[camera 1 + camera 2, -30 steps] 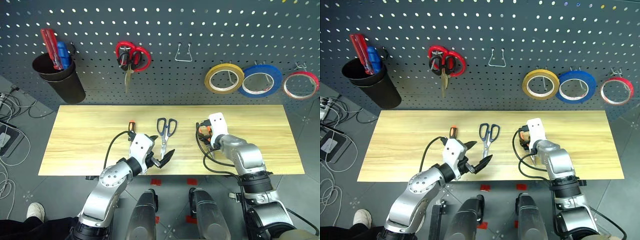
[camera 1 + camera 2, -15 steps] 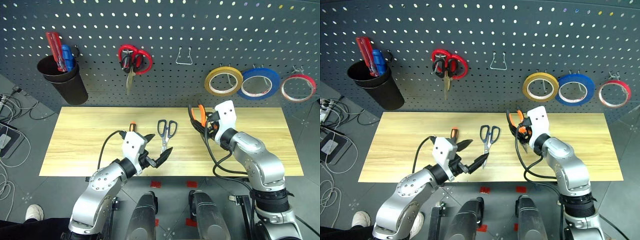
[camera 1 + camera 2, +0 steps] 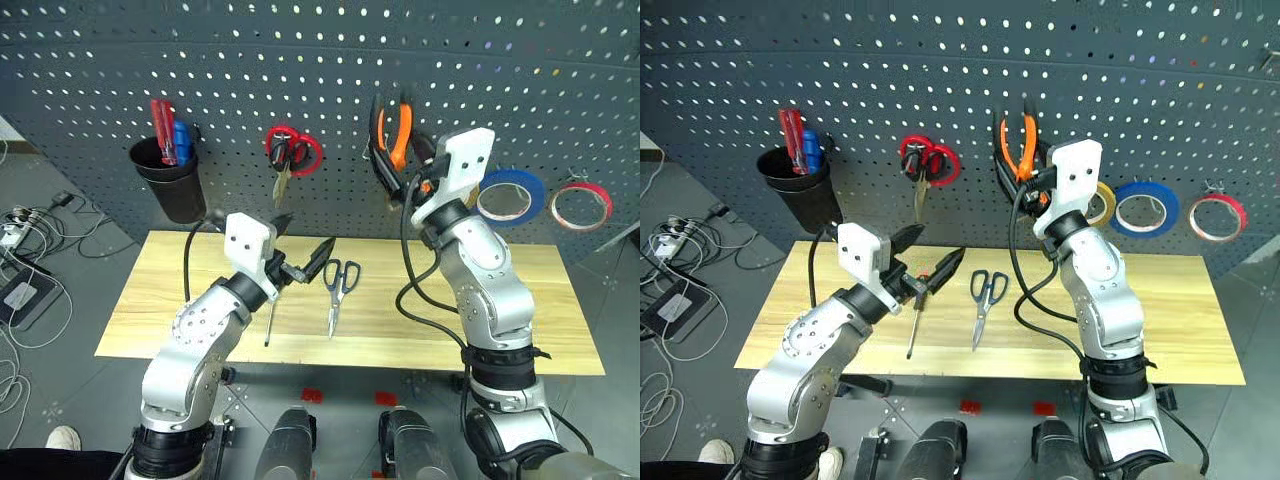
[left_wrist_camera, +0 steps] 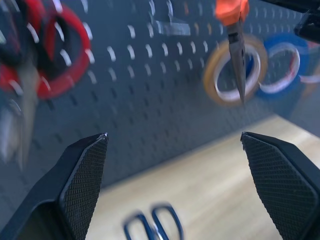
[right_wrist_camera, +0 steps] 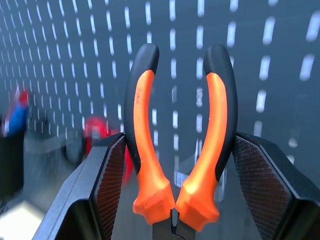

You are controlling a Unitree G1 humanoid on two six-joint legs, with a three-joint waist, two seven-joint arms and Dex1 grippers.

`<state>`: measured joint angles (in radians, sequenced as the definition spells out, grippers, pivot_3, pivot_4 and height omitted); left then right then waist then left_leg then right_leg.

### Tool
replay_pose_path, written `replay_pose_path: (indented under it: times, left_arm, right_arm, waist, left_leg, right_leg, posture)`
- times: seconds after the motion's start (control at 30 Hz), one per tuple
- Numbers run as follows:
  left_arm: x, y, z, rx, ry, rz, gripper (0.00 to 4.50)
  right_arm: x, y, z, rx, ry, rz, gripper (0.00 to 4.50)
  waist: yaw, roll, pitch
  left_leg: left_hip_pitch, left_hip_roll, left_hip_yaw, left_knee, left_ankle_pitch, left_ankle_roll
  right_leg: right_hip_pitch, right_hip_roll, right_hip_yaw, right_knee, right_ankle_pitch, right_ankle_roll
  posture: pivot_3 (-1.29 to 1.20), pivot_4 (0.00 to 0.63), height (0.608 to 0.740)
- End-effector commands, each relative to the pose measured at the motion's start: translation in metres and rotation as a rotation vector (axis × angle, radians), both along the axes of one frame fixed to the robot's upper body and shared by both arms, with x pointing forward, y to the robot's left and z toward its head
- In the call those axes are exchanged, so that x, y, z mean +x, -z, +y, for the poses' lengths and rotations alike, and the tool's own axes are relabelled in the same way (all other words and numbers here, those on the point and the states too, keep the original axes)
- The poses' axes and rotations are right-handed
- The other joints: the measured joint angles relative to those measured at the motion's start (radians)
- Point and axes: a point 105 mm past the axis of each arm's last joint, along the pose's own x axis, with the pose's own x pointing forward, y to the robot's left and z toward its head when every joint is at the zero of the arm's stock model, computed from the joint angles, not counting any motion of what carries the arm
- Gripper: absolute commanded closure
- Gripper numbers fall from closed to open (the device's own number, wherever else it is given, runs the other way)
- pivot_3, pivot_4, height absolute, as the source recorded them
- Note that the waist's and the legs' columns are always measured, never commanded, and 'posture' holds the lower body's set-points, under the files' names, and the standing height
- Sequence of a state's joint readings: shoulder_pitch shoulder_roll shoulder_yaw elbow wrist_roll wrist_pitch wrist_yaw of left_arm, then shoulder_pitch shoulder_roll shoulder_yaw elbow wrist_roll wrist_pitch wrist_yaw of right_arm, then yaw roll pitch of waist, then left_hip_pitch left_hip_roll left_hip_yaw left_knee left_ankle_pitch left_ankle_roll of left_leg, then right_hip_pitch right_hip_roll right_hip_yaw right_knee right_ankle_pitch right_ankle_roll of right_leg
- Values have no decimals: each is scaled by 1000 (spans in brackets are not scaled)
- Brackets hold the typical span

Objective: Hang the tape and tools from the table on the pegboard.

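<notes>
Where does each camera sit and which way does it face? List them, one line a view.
Left and right eye views: from the head, looking forward and down at the pegboard and table; both arms show.
Left wrist view: along the open left gripper toward the pegboard and the blue-handled scissors.
Right wrist view: along the right gripper, shut on the pliers, facing the pegboard.
Shared: pegboard and pliers appear in all.

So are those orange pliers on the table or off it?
Off it. The right gripper holds the pliers handles-up against the pegboard, above the table.
</notes>
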<state>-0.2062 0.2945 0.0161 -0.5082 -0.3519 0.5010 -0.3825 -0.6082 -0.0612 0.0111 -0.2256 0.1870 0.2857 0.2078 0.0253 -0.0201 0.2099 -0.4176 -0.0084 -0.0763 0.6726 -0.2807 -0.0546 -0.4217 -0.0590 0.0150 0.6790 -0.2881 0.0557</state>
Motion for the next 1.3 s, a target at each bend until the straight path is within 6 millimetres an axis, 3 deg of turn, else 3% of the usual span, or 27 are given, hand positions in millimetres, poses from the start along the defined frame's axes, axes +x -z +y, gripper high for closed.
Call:
replay_pose_path:
  times: [0.03,0.27,0.67,1.0,1.3]
  left_arm:
    - [5,-15,5,-11,-30,-71,0]
    - [23,-26,-7,-40,-21,-114,0]
    - [55,-39,-27,-67,-1,-150,0]
    - [64,-41,-32,-58,11,-149,0]
    - [65,-40,-31,-52,12,-141,0]
  right_arm:
    - [-6,-32,-5,55,45,-170,1481]
    - [18,-38,11,45,126,-257,1481]
    - [37,-44,15,55,210,-325,1481]
    - [47,-42,23,77,206,-302,1481]
    - [52,-40,26,85,201,-289,1481]
  waist:
    - [1,0,-12]
    - [1,-1,-51]
    - [-1,-1,-53]
    - [0,0,-48]
    - [0,0,-32]
  left_leg:
    - [1,0,1,-1,0,0]
    - [3,0,2,-4,1,-2]
    - [5,0,2,-6,2,-3]
    - [5,1,2,-7,2,-3]
    - [6,1,1,-7,2,-2]
  right_leg:
    - [0,0,0,0,0,0]
    - [1,1,1,0,0,0]
    - [1,1,1,1,0,0]
    - [1,2,2,2,0,0]
    - [2,2,1,2,0,0]
  posture:
    - [174,79,740]
    - [188,79,740]
    - [209,134,740]
    - [229,209,740]
    - [246,241,740]
